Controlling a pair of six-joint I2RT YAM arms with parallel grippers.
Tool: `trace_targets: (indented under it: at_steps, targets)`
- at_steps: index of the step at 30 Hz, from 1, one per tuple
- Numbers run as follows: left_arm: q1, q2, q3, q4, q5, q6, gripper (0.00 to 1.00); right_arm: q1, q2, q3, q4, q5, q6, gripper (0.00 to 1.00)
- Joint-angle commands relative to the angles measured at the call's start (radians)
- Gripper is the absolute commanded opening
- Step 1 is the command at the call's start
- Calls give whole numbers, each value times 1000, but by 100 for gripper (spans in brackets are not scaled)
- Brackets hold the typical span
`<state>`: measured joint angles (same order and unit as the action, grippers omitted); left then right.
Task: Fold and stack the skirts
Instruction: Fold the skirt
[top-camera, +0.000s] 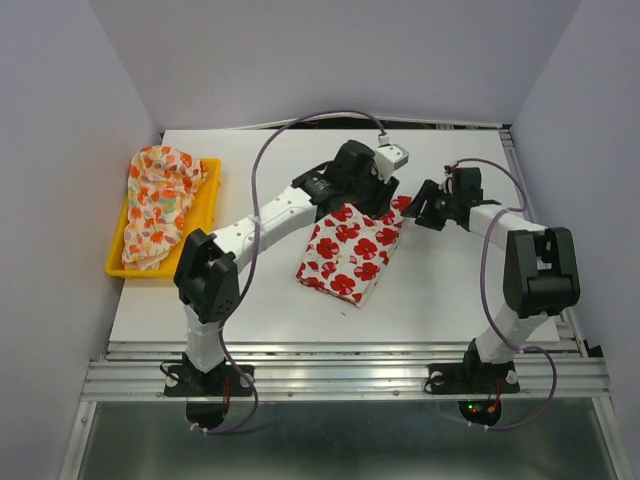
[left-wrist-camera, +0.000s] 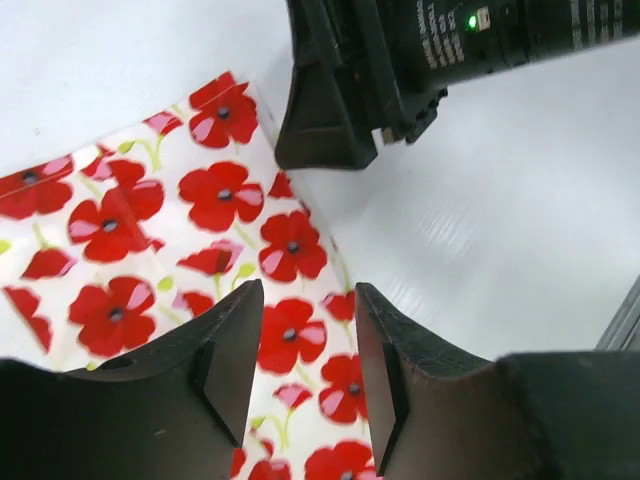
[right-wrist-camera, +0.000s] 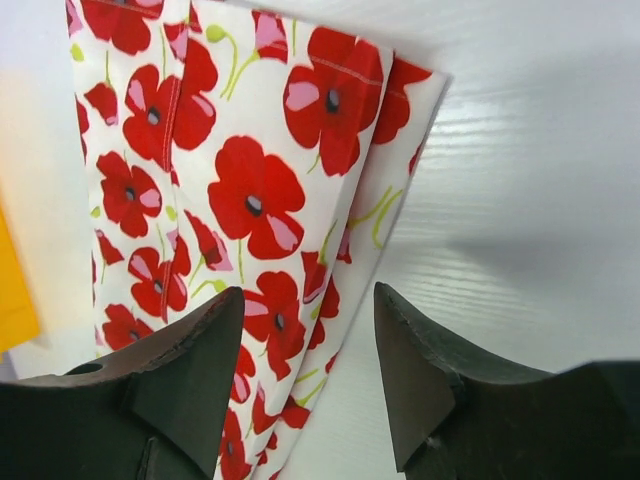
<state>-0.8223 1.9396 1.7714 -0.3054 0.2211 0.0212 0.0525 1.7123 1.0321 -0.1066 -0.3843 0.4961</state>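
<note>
Well, standing at the white tabletop (top-camera: 450, 290), I see the white cloth skirt with large red flowers (top-camera: 345, 255) lying folded into a compact slab near the middle, set at a slant. Both arms reach over its far end.

The left end effector (top-camera: 372, 198) hovers above the skirt's far edge. In its wrist view the left end effector (left-wrist-camera: 305, 300) has its fingers parted over the flowered skirt (left-wrist-camera: 150, 220), with nothing between them. The right end effector (top-camera: 420, 212) sits just beside the skirt's far right corner. Its own view shows the right end effector (right-wrist-camera: 310, 300) likewise spread and empty, above the layered edges of the folded cloth (right-wrist-camera: 240, 190).

At the left edge, the cream skirt with small orange, red and green print (top-camera: 160, 200) lies rumpled in a yellow plastic tray (top-camera: 207, 195).

A green light (left-wrist-camera: 472, 20) glows on the right arm's black housing, beside white lettering too small to read.
</note>
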Motion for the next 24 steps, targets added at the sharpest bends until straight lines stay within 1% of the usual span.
trace_targets:
  at_steps: [1,2,3,4,6,7,8,9,10,11,12,13,14,15,17,18,20,21,22,23,24]
  targets:
    - [80,-106,-154,-72,28,106,51,6,70,33,-53,-116,74,62]
    - [89,-132,-240,-67,20,133,51,18,82,29,-57,-119,79,64]
    - [98,-160,-291,-57,8,155,51,18,92,29,-53,-119,91,69]
    - [109,-218,-337,-46,-2,193,51,41,101,22,-50,-111,93,71]
    - [164,-272,-456,-29,41,223,52,56,119,20,-57,-76,85,72]
    - [188,-313,-487,-28,63,236,52,56,125,22,-65,-70,76,70]
    - [228,-327,-536,-40,78,287,52,69,144,29,-76,-61,49,62]
    - [241,-344,-562,-43,81,313,52,84,154,34,-84,-44,35,54]
    - [248,-376,-587,-43,72,345,50,84,167,48,-93,-24,18,47]
    - [252,-396,-654,-31,66,418,46,95,182,58,-94,-15,-10,40]
    - [252,-422,-694,-15,60,457,45,95,219,74,-97,-2,-25,28]
    - [252,-479,-734,0,57,494,46,95,242,91,-100,22,-40,22]
    - [253,-508,-819,46,52,557,47,95,262,135,-105,42,-82,17]
    - [252,-568,-860,75,38,581,47,95,297,160,-107,74,-106,7]
    - [253,-616,-926,130,35,634,51,95,326,204,-104,88,-149,2]
    - [255,-657,-969,140,41,687,52,95,339,248,-104,99,-201,1]
    - [256,-688,-1016,176,47,729,56,95,368,295,-114,104,-266,4]
    - [256,-700,-1027,184,50,770,57,95,374,334,-120,105,-286,14]
    - [256,-709,-1032,189,67,790,58,95,374,351,-131,98,-300,24]
    - [256,-711,-1030,195,73,802,59,95,366,368,-177,97,-324,35]
    - [256,-709,-1024,193,83,813,60,95,354,376,-197,97,-335,58]
